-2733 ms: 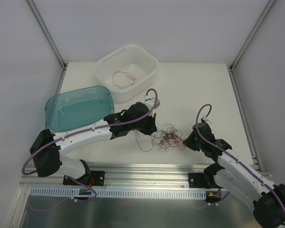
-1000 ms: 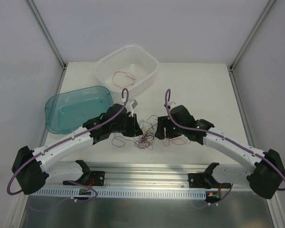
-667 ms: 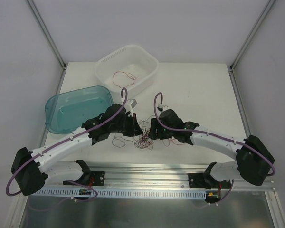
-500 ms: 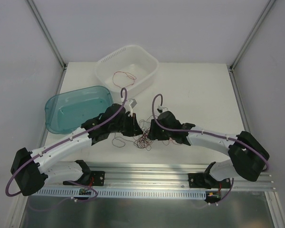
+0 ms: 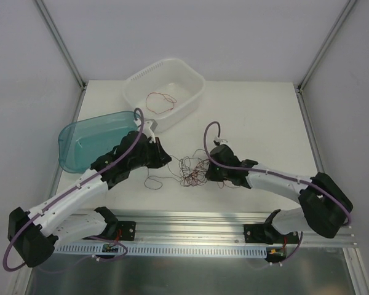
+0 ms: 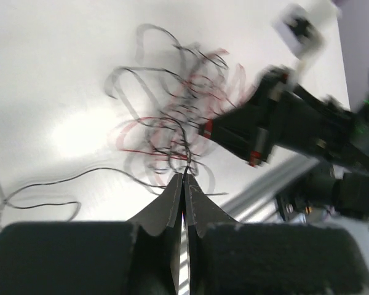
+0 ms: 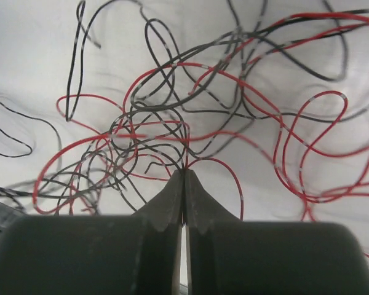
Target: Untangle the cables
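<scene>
Several strands of the cables (image 5: 190, 170) were pinched: a black one by the left gripper (image 6: 183, 179), red and black by the right gripper (image 7: 184, 173). The clump lay on the table (image 5: 258, 117) between them, blurred in the left wrist view.

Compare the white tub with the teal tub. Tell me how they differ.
The white tub is opaque; the teal tub is see-through. The white tub holds a loop of red cable; nothing shows in the teal tub. The white tub sits at the far side of the table, the teal tub nearer and further left. Both are open, round-cornered tubs.
</scene>
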`<state>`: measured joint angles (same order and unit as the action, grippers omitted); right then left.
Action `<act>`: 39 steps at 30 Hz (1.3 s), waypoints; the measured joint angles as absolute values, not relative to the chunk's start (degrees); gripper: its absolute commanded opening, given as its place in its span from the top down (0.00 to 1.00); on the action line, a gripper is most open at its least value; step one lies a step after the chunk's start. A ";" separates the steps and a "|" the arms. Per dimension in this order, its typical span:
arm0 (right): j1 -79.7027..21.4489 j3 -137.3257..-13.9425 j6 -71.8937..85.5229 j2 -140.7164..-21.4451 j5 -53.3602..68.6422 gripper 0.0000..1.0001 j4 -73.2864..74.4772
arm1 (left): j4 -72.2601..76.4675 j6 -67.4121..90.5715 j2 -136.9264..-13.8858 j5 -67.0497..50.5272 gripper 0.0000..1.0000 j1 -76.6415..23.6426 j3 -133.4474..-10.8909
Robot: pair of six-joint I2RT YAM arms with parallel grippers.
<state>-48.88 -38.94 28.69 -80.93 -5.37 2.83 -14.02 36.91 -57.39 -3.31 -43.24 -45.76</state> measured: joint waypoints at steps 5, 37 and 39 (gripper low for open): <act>-40.40 -38.52 25.89 -69.47 -9.54 0.99 13.80 | -19.05 36.77 -52.90 2.66 1.00 -33.01 -45.76; -12.93 -45.19 9.39 -57.84 1.76 0.49 41.06 | -31.09 32.45 -49.80 -4.34 0.60 -22.06 -41.25; -15.70 -44.91 9.56 -58.24 0.75 0.37 41.04 | -32.12 31.77 -50.13 -6.20 0.43 -22.26 -40.18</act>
<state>-15.70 -44.91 9.56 -58.24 0.75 41.04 -32.12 31.77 -50.13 -6.20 -22.26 -40.18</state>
